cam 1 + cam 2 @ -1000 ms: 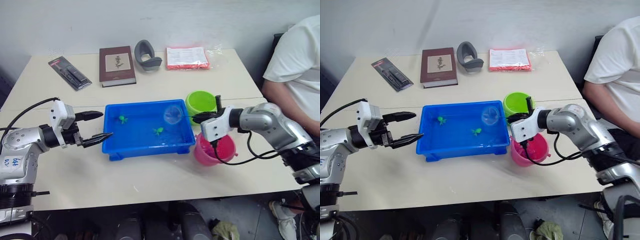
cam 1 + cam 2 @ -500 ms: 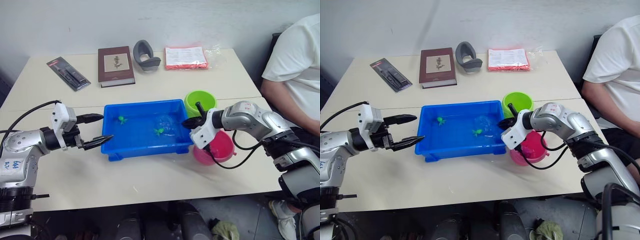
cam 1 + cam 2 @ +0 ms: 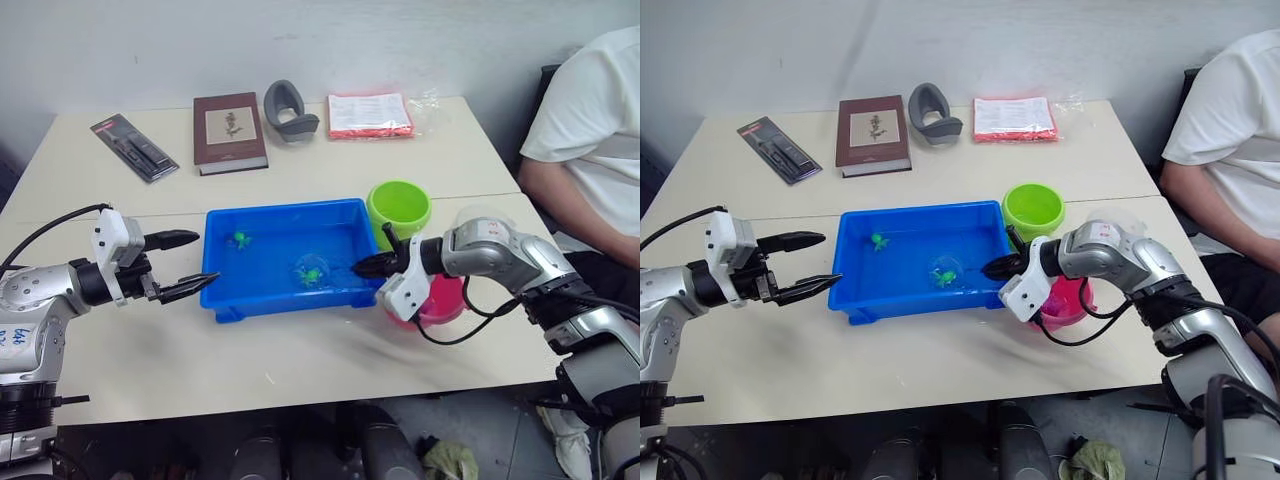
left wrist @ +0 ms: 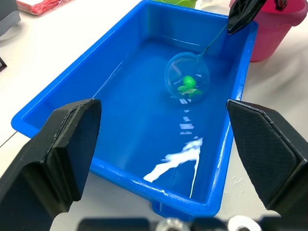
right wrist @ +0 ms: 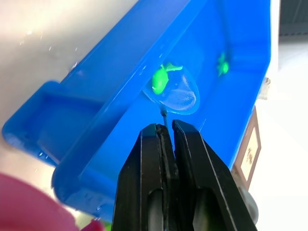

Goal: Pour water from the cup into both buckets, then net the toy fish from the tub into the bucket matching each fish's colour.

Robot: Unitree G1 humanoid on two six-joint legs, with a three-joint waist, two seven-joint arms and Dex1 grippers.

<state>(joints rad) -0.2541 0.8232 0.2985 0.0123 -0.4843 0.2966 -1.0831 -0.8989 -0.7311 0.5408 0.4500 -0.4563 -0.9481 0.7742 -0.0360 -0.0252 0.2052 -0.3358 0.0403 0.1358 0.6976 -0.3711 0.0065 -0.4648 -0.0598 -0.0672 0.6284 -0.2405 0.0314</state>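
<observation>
**Net down on the green fish**

Right gripper is clamped on the thin handle of the net, and I've swung it down from above the far right corner into the water near the middle of the tub. A second ago the hoop was up in the air; now it sits low over a green fish, which from the wrist view looks to lie at the hoop's mouth, though I can't tell if it's fully inside. Second green fish waits at the far left of the tub. Left gripper hangs spread wide and empty, just left of the tub's left wall, same as before. Green bucket is beyond the tub's far right corner, pink bucket to the tub's right, behind my arm. My read: scoop next, then lift to the green bucket.
</observation>
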